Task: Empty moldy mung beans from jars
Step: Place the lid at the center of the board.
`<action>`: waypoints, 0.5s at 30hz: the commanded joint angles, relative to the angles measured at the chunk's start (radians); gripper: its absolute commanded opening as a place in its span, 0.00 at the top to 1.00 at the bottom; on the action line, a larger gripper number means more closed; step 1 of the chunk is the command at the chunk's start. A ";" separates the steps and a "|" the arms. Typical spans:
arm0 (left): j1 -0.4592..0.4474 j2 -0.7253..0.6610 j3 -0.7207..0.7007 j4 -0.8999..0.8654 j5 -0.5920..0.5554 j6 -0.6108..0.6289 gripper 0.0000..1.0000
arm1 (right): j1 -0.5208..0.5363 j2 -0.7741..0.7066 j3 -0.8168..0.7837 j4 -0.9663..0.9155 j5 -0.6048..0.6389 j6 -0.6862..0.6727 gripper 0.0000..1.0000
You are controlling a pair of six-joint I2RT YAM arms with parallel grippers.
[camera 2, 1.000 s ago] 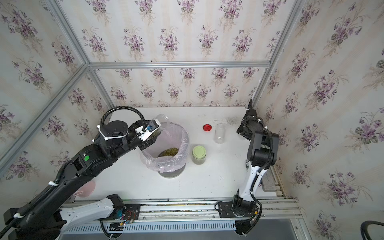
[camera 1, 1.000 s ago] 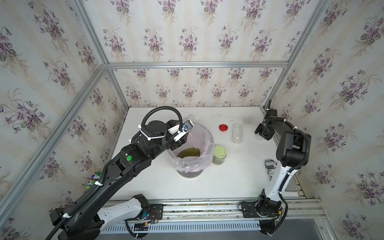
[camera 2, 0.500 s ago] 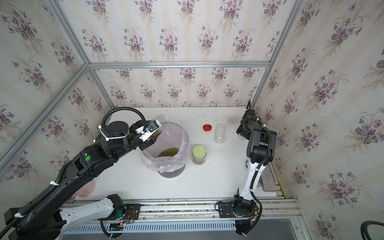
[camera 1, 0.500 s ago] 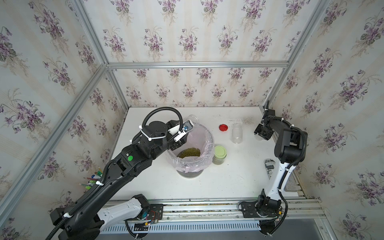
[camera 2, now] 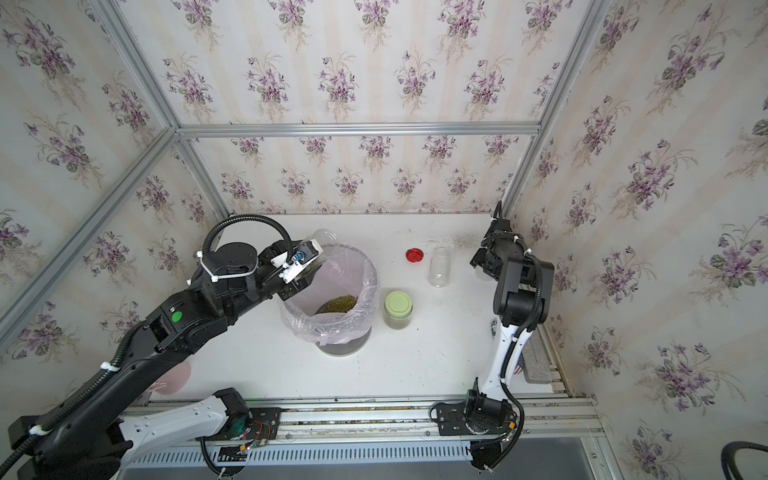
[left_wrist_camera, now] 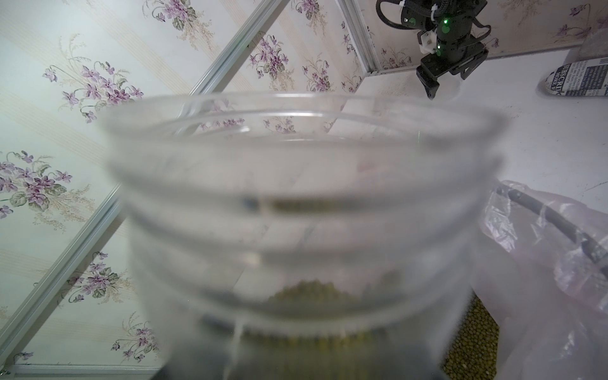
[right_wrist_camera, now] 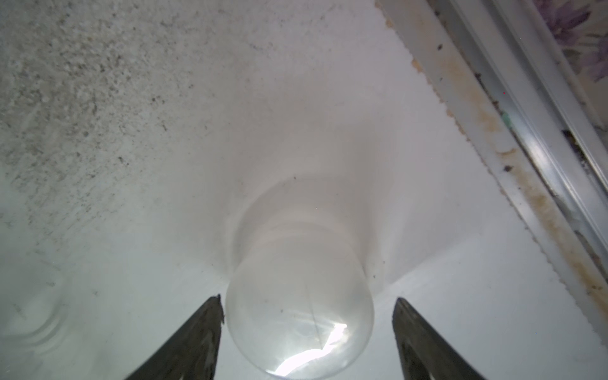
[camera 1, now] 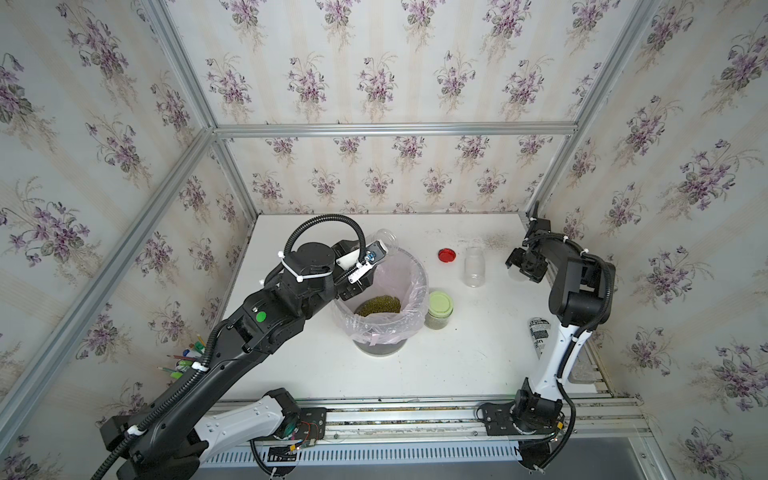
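Now the biggest change is at the right claw (right_wrist_camera: 308, 298): a second ago its fingers (right_wrist_camera: 200, 339) were partly open, and at this moment they stand wider apart. Between them a clear round piece (right_wrist_camera: 297, 263) stands on the white table (right_wrist_camera: 427, 204). One finger is just beside its wall and the second one is a little away, so nothing is gripped. Whether it is a lid or a small cup, I cannot tell.

The left claw (camera 1: 374, 254) has not moved. It stays clamped on the tilted jar (camera 1: 385, 237), which it holds at the rim of the bin (camera 1: 420, 286) on the left arm's side. In the left wrist view this jar fills the picture, blurred. The mung beans (camera 1: 378, 305) lie as a heap at the bottom of the bin, inside its pink bag.

Just beside the bin stands the green-lidded jar (camera 1: 439, 309), closed, with greenish content. Farther back the empty jar (camera 1: 474, 266) lies on its side, open, near the red lid (camera 1: 446, 254), which lies flat. A gritty grey patch (camera 1: 492, 240) marks the table close to the back wall. Around the table are walls with violet flower wallpaper (camera 1: 374, 83) and an aluminium frame (camera 1: 395, 129).
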 commanded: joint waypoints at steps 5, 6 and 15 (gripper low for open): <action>0.001 -0.002 -0.002 0.049 -0.002 0.003 0.58 | 0.000 -0.111 0.014 -0.048 0.045 0.030 0.21; 0.002 -0.001 -0.002 0.050 0.001 0.001 0.58 | 0.000 -0.128 0.014 -0.050 0.049 0.032 0.21; 0.001 0.006 0.007 0.050 -0.020 0.007 0.58 | 0.010 -0.331 -0.037 -0.057 0.031 0.023 0.22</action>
